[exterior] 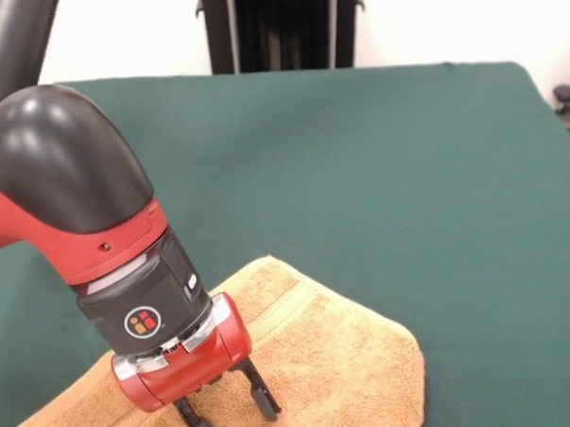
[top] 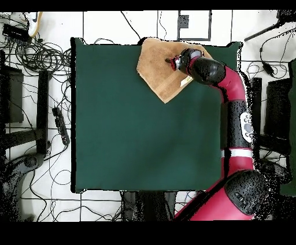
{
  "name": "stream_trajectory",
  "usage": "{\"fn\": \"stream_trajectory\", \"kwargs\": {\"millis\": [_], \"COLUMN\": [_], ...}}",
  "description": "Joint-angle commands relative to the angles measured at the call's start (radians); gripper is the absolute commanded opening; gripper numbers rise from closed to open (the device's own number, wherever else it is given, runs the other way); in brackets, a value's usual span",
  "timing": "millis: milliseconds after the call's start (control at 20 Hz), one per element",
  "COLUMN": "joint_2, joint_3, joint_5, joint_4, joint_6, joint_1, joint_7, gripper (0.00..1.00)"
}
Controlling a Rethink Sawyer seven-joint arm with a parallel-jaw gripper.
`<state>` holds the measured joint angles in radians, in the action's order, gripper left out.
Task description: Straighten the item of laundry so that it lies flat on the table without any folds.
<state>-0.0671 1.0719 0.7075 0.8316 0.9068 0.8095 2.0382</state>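
A large flat table covered in dark green cloth carries the golden-orange terry-cloth towel at its camera-side edge in the front view, one corner pointing inward. The red-and-black arm's gripper hangs just over the towel, black fingers apart; a round orange-and-red logo marks the wrist, no readable lettering.

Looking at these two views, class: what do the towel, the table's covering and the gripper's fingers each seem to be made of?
Towel: looks like soft terry cloth, golden-orange with a nubby, matte pile and a flatter woven band.
Table: covered in what seems a dark green fabric, smooth and matte, with faint creases.
Gripper: its fingers look like hard black plastic or coated metal; which one cannot be told. The jaws stand apart over the towel.
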Motion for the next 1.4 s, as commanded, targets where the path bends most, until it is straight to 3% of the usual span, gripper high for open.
{"fn": "stream_trajectory", "kwargs": {"millis": [50, 450, 950, 1050, 1250, 1350, 1400], "joint_2": [-0.116, -0.042, 0.016, 0.02, -0.012, -0.015, -0.005], "joint_3": [-0.42, -0.522, -0.61, -0.585, -0.513, -0.522, -0.522], "joint_5": [0.101, 0.024, -0.098, -0.097, -0.092, -0.081, -0.077], "joint_4": [0.089, 0.151, 0.246, 0.257, 0.202, 0.167, 0.182], "joint_6": [0.083, 0.078, -0.012, 0.022, 0.302, 0.42, 0.407], "joint_1": [0.018, -0.013, -0.039, -0.035, -0.05, -0.094, -0.1], "joint_7": [-0.528, -0.507, -0.645, -0.481, -0.021, 0.023, 0.008], "gripper": [1.0, 1.0, 1.0, 1.0, 1.0, 1.0, 1.0]}}
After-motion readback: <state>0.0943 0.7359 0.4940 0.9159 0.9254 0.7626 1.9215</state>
